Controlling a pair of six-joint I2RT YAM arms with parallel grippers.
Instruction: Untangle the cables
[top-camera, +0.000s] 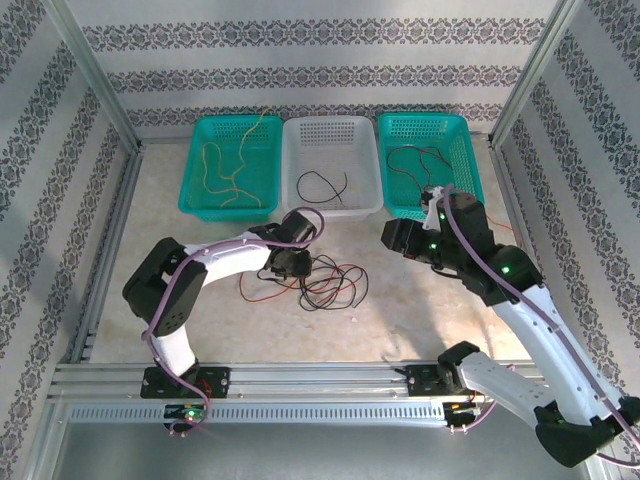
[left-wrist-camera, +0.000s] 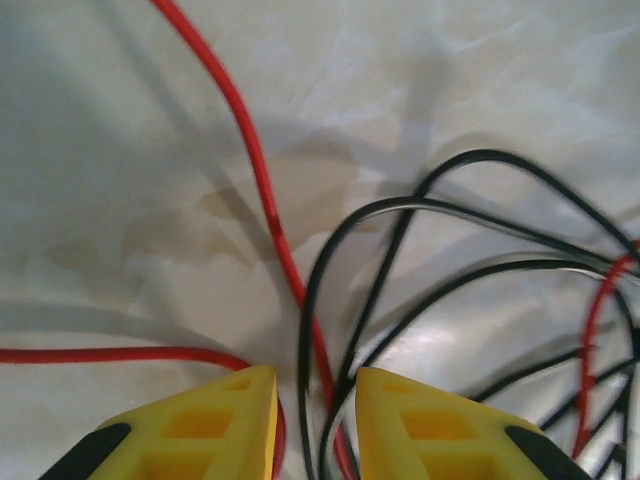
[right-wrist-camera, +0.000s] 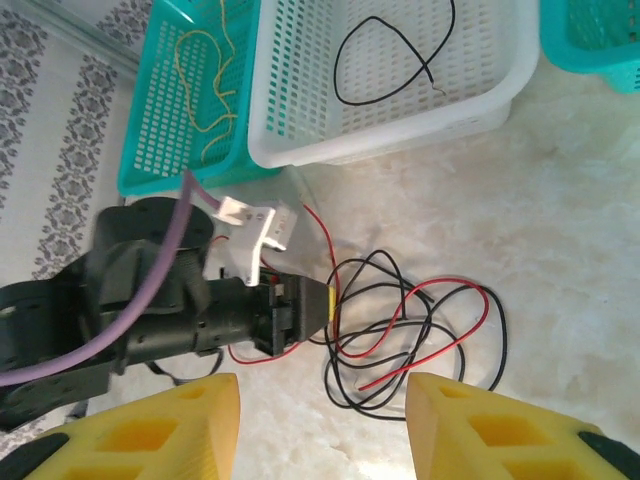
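My left hand sits low on the worktop, slightly spread, with red and black cables between its fingers. They are loose, not pinched. My right hand hangs nearby, partly open and empty.

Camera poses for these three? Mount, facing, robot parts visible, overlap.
Top external: above, behind the bases, looking down at the table, left teal basket, white basket, right teal basket; both arms, left gripper at the cable tangle, right gripper nearby.
Left wrist: on that wrist, facing down, close to the table; own fingertips straddle red cable and black cables.
Right wrist: on that wrist, looking across at the tangle; own fingertips at bottom.
Shared by top external and right wrist: tangle, left gripper, white basket.
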